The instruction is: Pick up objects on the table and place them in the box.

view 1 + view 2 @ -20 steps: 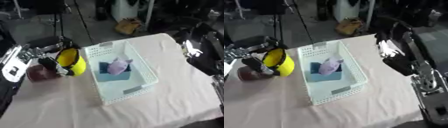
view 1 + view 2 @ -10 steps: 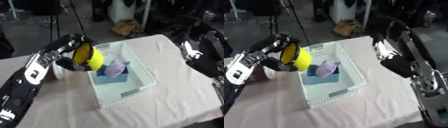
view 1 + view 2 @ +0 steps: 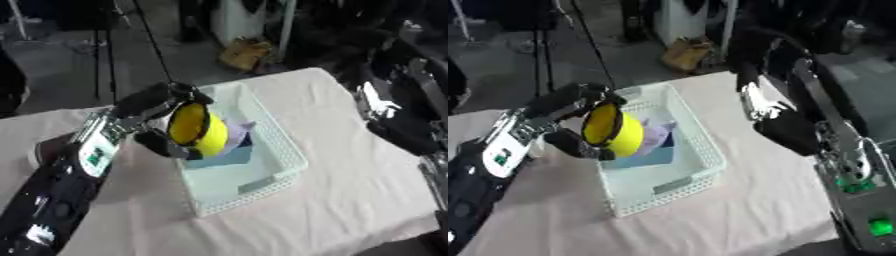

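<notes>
Left robot hand (image 3: 166, 122) is clamped round a round yellow plastic object (image 3: 196, 130), mid-frame over the white perforated plastic box (image 3: 284, 150). Right robot hand (image 3: 767, 102), upper right, can't tell its fingers.

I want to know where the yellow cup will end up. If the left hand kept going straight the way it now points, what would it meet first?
Probably the white basket: the left hand holds the yellow cup over its left wall.
</notes>
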